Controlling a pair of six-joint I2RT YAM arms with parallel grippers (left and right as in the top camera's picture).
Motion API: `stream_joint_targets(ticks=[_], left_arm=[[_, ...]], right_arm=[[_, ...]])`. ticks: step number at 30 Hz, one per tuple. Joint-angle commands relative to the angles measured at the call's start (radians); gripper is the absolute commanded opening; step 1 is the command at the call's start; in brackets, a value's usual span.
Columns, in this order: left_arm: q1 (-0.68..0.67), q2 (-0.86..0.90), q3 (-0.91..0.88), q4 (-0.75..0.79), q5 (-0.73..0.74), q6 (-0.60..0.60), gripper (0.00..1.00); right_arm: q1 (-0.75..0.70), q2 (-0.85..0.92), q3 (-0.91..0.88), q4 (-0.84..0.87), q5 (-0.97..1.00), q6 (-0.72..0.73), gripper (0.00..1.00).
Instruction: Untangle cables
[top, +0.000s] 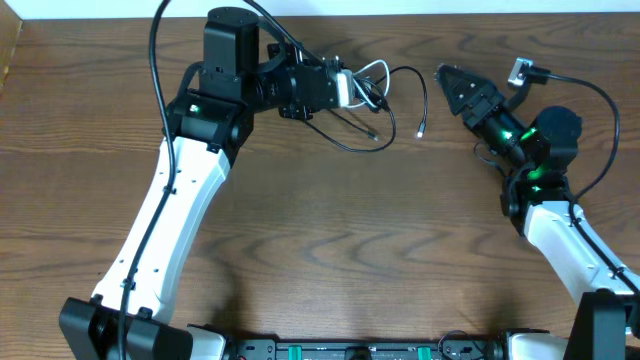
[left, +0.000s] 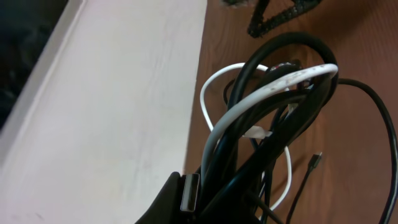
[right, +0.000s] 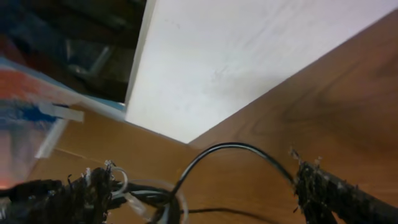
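Wooden table (top: 330, 250) seen from above. Near its twelve o'clock edge, the left gripper (top: 350, 90) is clamped tight on the cables (top: 385, 85), a knot of black and white loops. The knot's long axis runs from nine to three o'clock and points at the right gripper (top: 450, 82), whose jaws stand wide apart nearby, holding nothing. Loose tails trail toward five o'clock, and one ends in a small plug (top: 419, 132). Best approach, as a judgement: the right claw takes a single outer loop and draws it slowly toward three o'clock while the left anchors the knot.
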Motion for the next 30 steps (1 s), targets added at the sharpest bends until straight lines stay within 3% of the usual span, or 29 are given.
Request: stream_joint_targets(ticks=[1,15,21,24,27,30], left_arm=[[-0.02,-0.015,0.02,0.003,0.088,0.163,0.08],[-0.022,-0.013,0.02,0.07,0.264,0.201,0.07],[-0.022,-0.013,0.02,0.071,0.263,0.201,0.08],[-0.022,-0.013,0.02,0.07,0.262,0.201,0.07],[-0.022,-0.013,0.02,0.071,0.262,0.201,0.07],[-0.022,-0.013,0.02,0.07,0.262,0.2,0.08]], right_arm=[[0.05,-0.003,0.008,0.001,-0.003,0.075,0.91],[0.162,-0.003,0.008,0.0,-0.004,0.097,0.75],[0.219,-0.003,0.008,0.0,-0.003,0.098,0.75],[0.232,-0.003,0.008,0.0,0.006,0.098,0.62],[0.233,-0.003,0.008,-0.004,0.009,0.097,0.36],[0.233,-0.003,0.008,-0.005,0.008,0.098,0.18]])
